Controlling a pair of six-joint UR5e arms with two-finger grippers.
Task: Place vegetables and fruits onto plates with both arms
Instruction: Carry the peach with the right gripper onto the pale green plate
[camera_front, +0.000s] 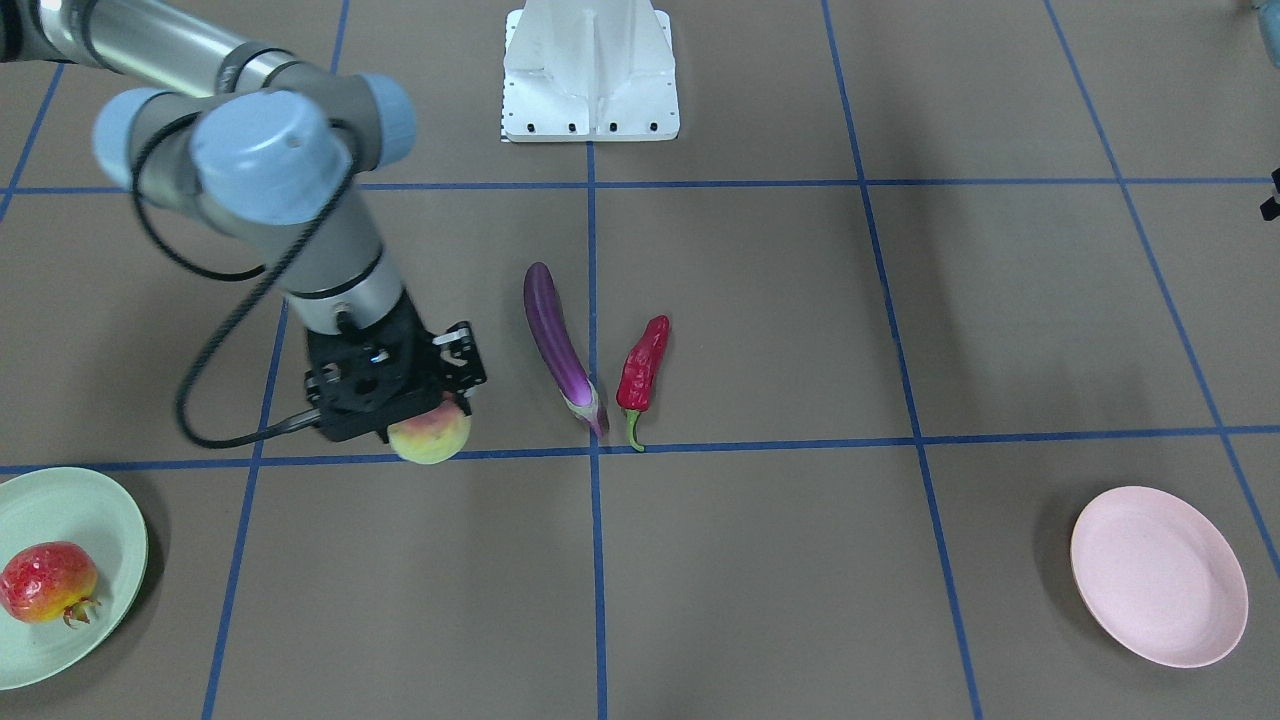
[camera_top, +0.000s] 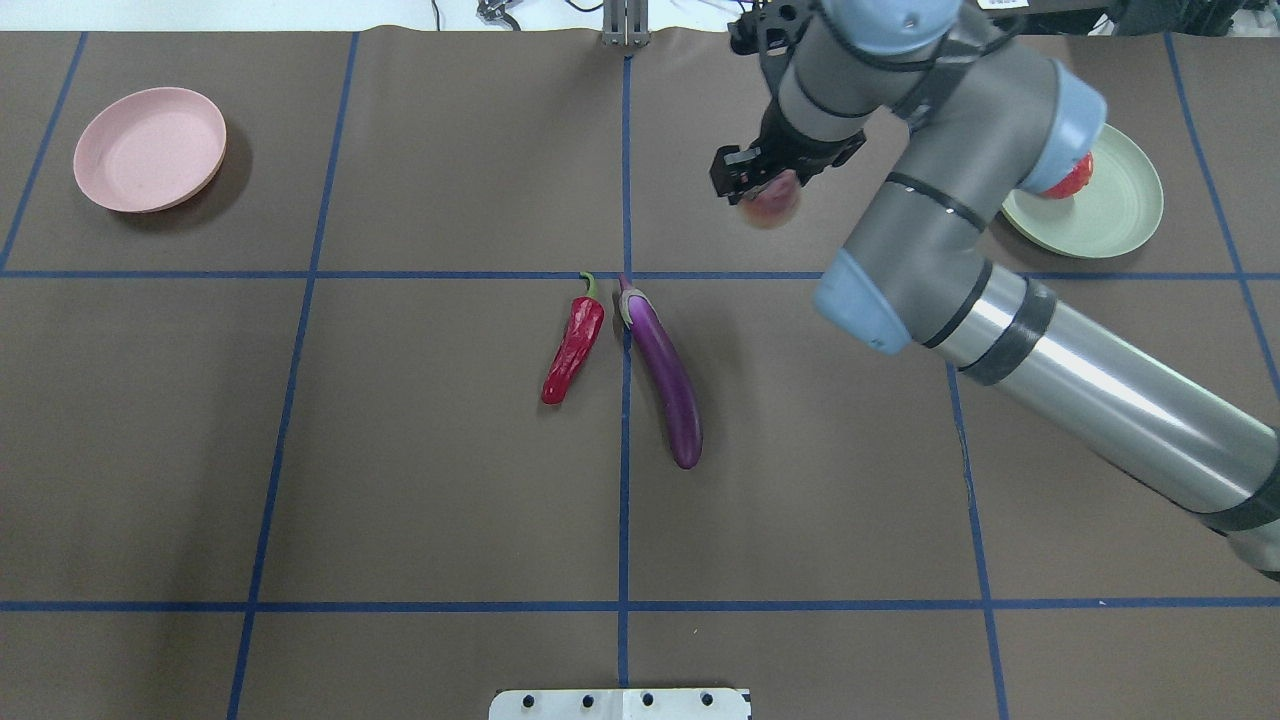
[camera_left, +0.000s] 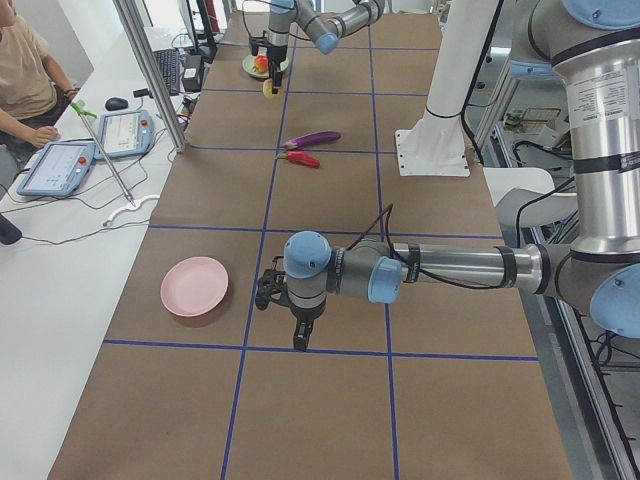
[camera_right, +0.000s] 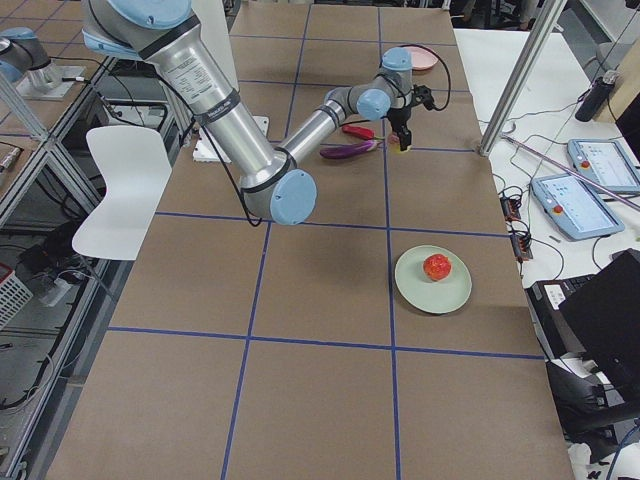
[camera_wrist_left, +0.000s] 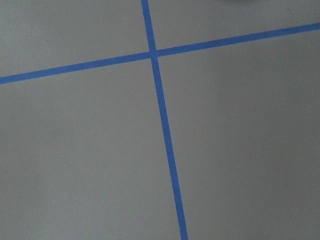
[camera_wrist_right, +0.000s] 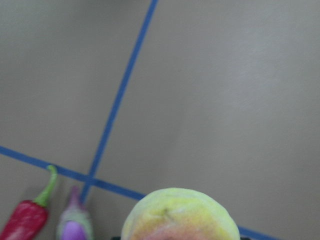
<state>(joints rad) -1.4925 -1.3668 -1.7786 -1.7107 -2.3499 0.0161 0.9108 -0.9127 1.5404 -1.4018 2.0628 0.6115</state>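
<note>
My right gripper (camera_front: 425, 408) is shut on the pink and yellow-green peach (camera_front: 432, 436) and holds it above the table; the peach fills the bottom of the right wrist view (camera_wrist_right: 180, 215). The pomegranate (camera_front: 47, 582) lies on the mint green plate (camera_front: 95, 505). The purple eggplant (camera_front: 558, 345) and the red chili pepper (camera_front: 643, 368) lie side by side at the table's middle. The pink plate (camera_front: 1158, 575) holds nothing. My left gripper (camera_left: 300, 338) shows only in the exterior left view, low over the table beside the pink plate (camera_left: 195, 286); it is open.
The white base block (camera_front: 590, 70) stands at the robot's edge of the table. Blue tape lines (camera_wrist_left: 162, 120) divide the brown table into squares. An operator (camera_left: 25, 75) sits beside the table with tablets (camera_left: 60, 165) in the exterior left view.
</note>
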